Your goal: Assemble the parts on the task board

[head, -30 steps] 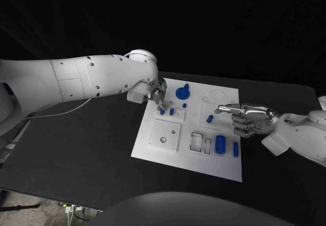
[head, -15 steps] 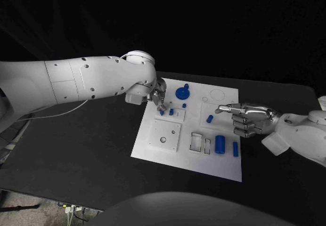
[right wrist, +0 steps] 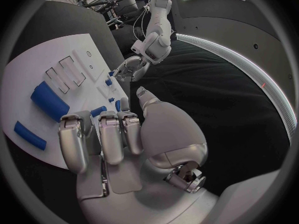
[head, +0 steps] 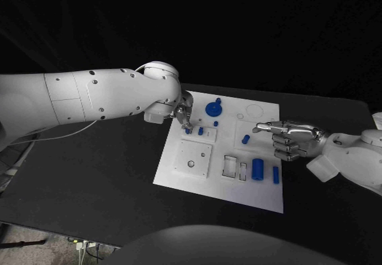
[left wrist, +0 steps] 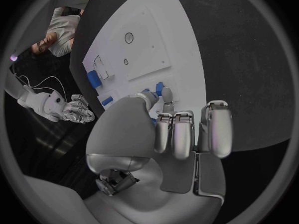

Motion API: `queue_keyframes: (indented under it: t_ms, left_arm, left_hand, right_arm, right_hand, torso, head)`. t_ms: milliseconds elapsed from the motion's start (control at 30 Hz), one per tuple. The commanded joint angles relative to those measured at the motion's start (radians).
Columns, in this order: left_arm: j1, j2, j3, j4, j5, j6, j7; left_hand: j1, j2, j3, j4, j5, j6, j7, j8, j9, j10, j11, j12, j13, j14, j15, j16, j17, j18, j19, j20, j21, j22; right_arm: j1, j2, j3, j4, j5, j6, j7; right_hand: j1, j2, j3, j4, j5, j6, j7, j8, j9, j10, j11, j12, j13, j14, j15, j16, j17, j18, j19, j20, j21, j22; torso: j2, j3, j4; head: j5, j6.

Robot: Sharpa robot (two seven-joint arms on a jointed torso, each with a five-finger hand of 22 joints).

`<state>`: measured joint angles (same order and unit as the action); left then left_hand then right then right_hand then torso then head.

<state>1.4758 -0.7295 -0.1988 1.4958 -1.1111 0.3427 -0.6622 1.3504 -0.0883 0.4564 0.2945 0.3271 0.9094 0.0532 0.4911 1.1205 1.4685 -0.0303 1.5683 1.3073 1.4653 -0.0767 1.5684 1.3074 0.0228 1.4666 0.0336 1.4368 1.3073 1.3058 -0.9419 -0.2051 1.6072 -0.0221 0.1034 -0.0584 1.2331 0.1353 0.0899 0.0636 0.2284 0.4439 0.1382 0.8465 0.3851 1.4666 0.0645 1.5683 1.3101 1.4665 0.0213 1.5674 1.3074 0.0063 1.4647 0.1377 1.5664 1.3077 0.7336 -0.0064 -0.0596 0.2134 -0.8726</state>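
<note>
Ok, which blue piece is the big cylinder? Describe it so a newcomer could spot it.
Start at the white board in the middle of the table. Near its right edge, just below the right robot hand, the cylinder lies beside two rectangular slots. It is much thicker than the slim blue bar next to it.

Left hand (head: 181, 115) crowds task board (head: 208, 190) far-left corner; right hand (head: 291, 139) blocks right edge; near counter (head: 88, 176) open.

Dim room, brightly lit board, fisheye-bent wrist views
</note>
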Motion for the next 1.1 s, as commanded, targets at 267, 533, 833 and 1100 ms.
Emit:
queue_keyframes:
  t_ms: [267, 533, 833, 1100]
  left_arm:
    - [0.000, -0.005, 0.000, 0.016, -0.085, -0.060, 0.000]
    - [0.000, 0.001, 0.000, 0.011, -0.089, -0.080, 0.012]
    - [-0.002, 0.010, -0.008, -0.002, -0.082, -0.075, 0.018]
    - [-0.002, 0.017, -0.010, -0.005, -0.078, -0.069, 0.018]
  left_hand:
    - [-0.001, 0.004, 0.128, -0.123, 0.003, 0.002, -0.007, 0.004, 0.001, 0.102, 0.006, 0.003, 0.263, 0.105, 0.007, 0.002, 0.263, 0.009, 0.037, 0.006, -0.005, 0.221]
    - [-0.002, 0.004, 0.128, -0.122, 0.003, 0.002, -0.007, 0.004, 0.001, 0.102, 0.006, 0.003, 0.263, 0.105, 0.007, 0.002, 0.263, 0.009, 0.037, 0.006, -0.005, 0.221]
    - [-0.002, 0.004, 0.128, -0.122, 0.002, 0.002, -0.007, 0.005, 0.001, 0.102, 0.006, 0.003, 0.263, 0.105, 0.007, 0.002, 0.263, 0.009, 0.036, 0.007, -0.007, 0.221]
    - [-0.002, 0.004, 0.128, -0.122, 0.002, 0.002, -0.007, 0.005, 0.001, 0.102, 0.006, 0.003, 0.263, 0.105, 0.007, 0.002, 0.263, 0.009, 0.036, 0.007, -0.008, 0.221]
  right_arm:
    - [-0.004, 0.003, 0.000, -0.005, -0.006, 0.009, 0.020]
    - [-0.006, 0.004, 0.000, -0.006, -0.007, 0.009, 0.021]
    - [-0.007, 0.003, 0.000, -0.005, -0.007, 0.009, 0.021]
    - [-0.007, 0.003, 0.000, -0.004, -0.006, 0.010, 0.022]
  right_hand:
    - [0.004, 0.005, -0.002, -0.003, 0.002, 0.006, 0.000, 0.002, -0.001, 0.104, -0.003, 0.002, 0.261, 0.104, -0.006, 0.003, 0.263, -0.006, 0.106, -0.009, 0.004, 0.263]
    - [0.004, 0.005, -0.002, -0.003, 0.002, 0.006, 0.000, 0.002, -0.001, 0.104, -0.003, 0.002, 0.261, 0.104, -0.006, 0.003, 0.263, -0.006, 0.106, -0.009, 0.004, 0.263]
    - [0.004, 0.005, -0.002, -0.003, 0.002, 0.006, 0.000, 0.002, -0.001, 0.104, -0.003, 0.002, 0.261, 0.104, -0.006, 0.003, 0.263, -0.006, 0.106, -0.009, 0.004, 0.263]
    - [0.004, 0.005, -0.002, -0.003, 0.002, 0.006, 0.000, 0.002, -0.001, 0.104, -0.003, 0.002, 0.261, 0.104, -0.006, 0.003, 0.263, -0.006, 0.106, -0.009, 0.004, 0.263]
  torso:
    - [-0.001, 0.0003, -0.0005]
    - [0.000, 0.0014, -0.0022]
    - [0.000, 0.0013, -0.0016]
    - [0.000, 0.0011, -0.0008]
  head:
    - [0.004, 0.000]
    - [0.006, 0.000]
    - [0.005, 0.000]
    - [0.007, 0.000]
